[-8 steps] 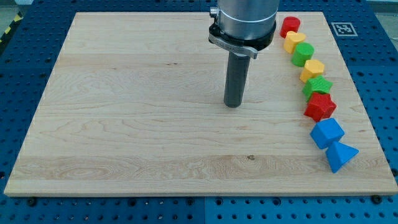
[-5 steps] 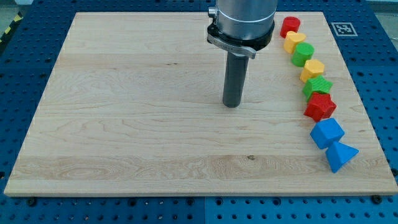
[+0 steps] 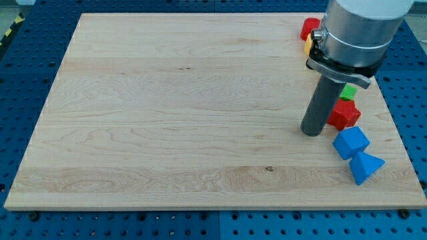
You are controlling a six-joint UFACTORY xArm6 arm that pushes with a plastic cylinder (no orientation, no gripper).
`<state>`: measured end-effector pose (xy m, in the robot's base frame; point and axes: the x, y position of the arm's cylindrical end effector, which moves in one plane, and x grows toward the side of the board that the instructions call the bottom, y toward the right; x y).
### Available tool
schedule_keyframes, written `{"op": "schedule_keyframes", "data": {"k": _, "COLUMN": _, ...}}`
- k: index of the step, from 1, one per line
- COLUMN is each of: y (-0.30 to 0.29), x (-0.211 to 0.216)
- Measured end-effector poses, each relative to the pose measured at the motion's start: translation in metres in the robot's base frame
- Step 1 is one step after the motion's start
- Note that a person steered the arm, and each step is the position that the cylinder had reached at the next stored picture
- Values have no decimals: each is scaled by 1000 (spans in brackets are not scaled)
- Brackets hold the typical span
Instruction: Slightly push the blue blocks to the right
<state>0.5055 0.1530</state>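
Note:
Two blue blocks sit near the board's right edge: a blue cube-like block (image 3: 351,142) and, just below it, a blue pyramid-like block (image 3: 365,167), touching each other. My tip (image 3: 311,133) rests on the board just left of and slightly above the blue cube, a small gap apart. The rod stands upright, close to the red block (image 3: 344,115).
A column of blocks runs along the right edge, mostly hidden by the arm: a red cylinder (image 3: 308,28) at the top, a sliver of a yellow block (image 3: 307,47) and a green block (image 3: 349,91). A marker tag (image 3: 399,25) is at the board's top right corner.
My tip has moved right and down the view, from the board's middle to just left of the blue cube. The arm now covers most of the right-hand column. No block has moved.

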Motion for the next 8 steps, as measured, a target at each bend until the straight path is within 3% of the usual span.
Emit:
{"op": "schedule_keyframes", "data": {"k": 4, "y": 5, "x": 64}}
{"op": "schedule_keyframes", "data": {"k": 8, "y": 57, "x": 74}}
